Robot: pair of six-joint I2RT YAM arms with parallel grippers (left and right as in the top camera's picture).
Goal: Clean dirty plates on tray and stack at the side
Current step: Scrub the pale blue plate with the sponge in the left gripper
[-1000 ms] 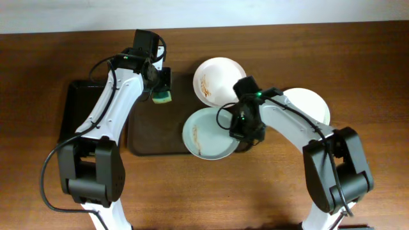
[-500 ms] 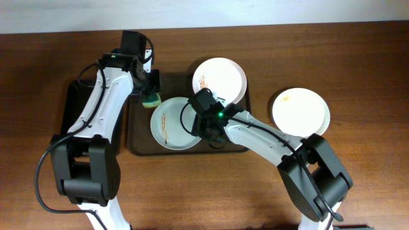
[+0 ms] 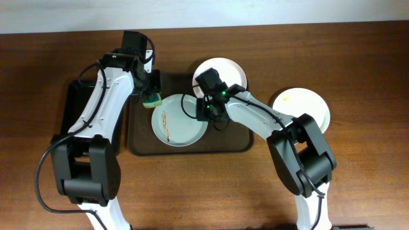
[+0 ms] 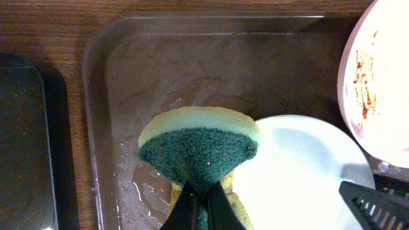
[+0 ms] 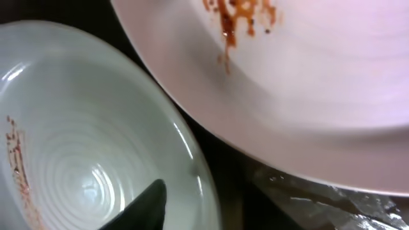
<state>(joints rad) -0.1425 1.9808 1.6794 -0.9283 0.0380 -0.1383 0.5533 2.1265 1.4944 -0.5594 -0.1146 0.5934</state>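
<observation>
plates: i count three, pale plate (image 3: 174, 124) and white plate (image 3: 227, 73) on one tray (image 3: 137, 139), third plate (image 3: 307, 110) right. left gripper (image 4: 200, 202) pinches a sponge (image 4: 198, 145); right gripper (image 3: 206, 112) is closing on the pale plate's rim.

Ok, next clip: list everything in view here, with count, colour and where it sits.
tray: one, dark brown, table centre.
blue-green plate: one, pale blue-green with brown streaks, on the tray's left half.
streaked white plate: one, white with red-brown streaks, at the tray's far right corner.
outer white plate: one, white with a faint orange spot, on the table right of the tray.
black tray: one, black, left of the brown one.
sponge: one, green over yellow, above the tray.
table: one, brown wood.
left tool: one, black, pinching the sponge.
right tool: one, black, at the blue-green plate's right rim.
</observation>
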